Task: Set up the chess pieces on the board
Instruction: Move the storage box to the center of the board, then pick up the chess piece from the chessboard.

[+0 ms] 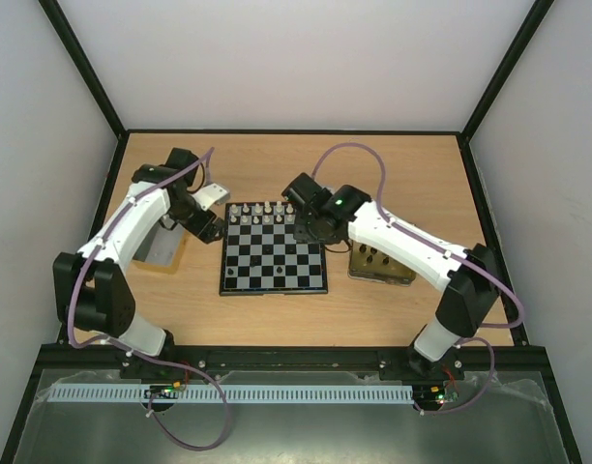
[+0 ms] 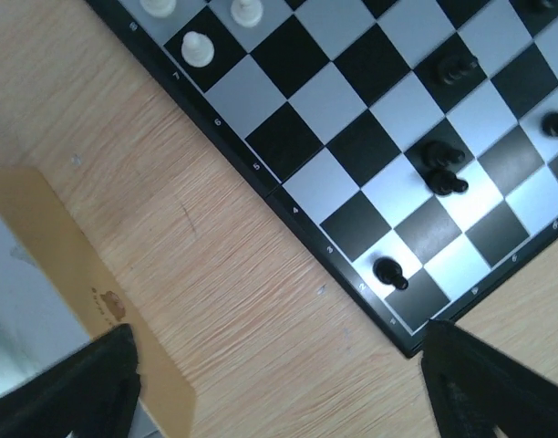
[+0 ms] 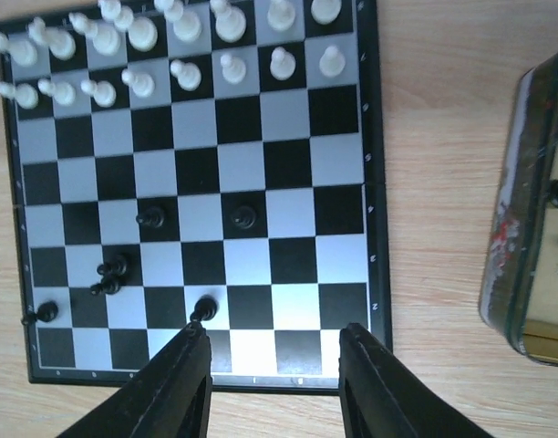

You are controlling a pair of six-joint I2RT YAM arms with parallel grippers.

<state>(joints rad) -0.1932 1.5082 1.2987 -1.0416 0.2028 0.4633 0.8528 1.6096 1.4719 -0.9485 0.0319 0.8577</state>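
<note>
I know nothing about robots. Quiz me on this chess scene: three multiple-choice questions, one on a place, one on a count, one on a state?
1. Relative to the board, the gold tray lies: A) left B) right C) on it
2. Black pieces on the board: A) two B) six C) sixteen
3. The left gripper is: A) open B) shut on a piece C) shut, empty

B: the top view shows it beside the board's right edge. B: the right wrist view shows six. A: its jaws stand wide apart, nothing between.
</note>
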